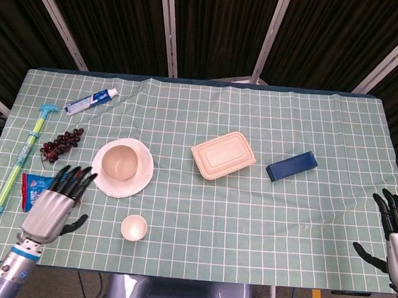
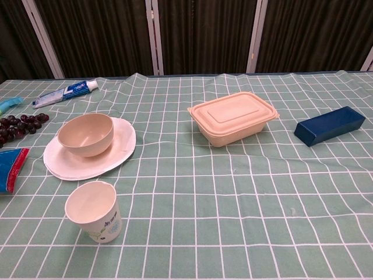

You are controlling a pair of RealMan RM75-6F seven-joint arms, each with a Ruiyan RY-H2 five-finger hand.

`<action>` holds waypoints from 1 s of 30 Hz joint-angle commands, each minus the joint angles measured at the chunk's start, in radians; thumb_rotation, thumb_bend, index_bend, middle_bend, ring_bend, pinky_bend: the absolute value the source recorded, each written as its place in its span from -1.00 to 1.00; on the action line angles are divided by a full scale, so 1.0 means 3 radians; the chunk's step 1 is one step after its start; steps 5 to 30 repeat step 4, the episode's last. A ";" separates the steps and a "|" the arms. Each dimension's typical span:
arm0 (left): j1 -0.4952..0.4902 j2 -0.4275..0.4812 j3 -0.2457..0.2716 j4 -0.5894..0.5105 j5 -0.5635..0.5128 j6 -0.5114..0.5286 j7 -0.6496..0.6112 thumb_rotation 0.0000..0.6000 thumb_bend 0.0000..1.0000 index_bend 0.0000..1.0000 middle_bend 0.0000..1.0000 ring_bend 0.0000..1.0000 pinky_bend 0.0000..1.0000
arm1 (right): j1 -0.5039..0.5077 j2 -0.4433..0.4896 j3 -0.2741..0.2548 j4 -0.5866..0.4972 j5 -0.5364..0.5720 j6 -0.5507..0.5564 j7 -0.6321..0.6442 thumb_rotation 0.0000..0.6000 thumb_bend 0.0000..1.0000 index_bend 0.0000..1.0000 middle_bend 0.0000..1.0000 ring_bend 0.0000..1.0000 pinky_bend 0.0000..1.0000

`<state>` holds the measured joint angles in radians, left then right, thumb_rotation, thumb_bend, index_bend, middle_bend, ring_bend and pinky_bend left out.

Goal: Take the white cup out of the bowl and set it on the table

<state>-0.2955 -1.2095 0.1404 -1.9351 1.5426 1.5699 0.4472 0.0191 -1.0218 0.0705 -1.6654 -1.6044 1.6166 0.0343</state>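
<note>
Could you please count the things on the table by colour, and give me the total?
White: 3: cup, plate, toothpaste
Beige: 2: bowl, lidded box
Blue: 2: box, snack bag
Green: 1: pump toy
Dark red: 1: grapes
Total: 9

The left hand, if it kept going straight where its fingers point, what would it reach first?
The left hand points its fingers up the table and slightly right. Likely first in that line is the left rim of the white plate under the beige bowl, though height above the table is unclear.
</note>
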 commanded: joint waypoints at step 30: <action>0.0637 -0.0017 -0.0195 0.0600 -0.0033 0.0796 -0.0526 1.00 -0.63 -1.00 -1.00 -1.00 -1.00 | 0.0028 -0.0074 -0.0027 0.0011 -0.0026 -0.0056 -0.0153 1.00 -0.92 -1.00 -1.00 -1.00 -1.00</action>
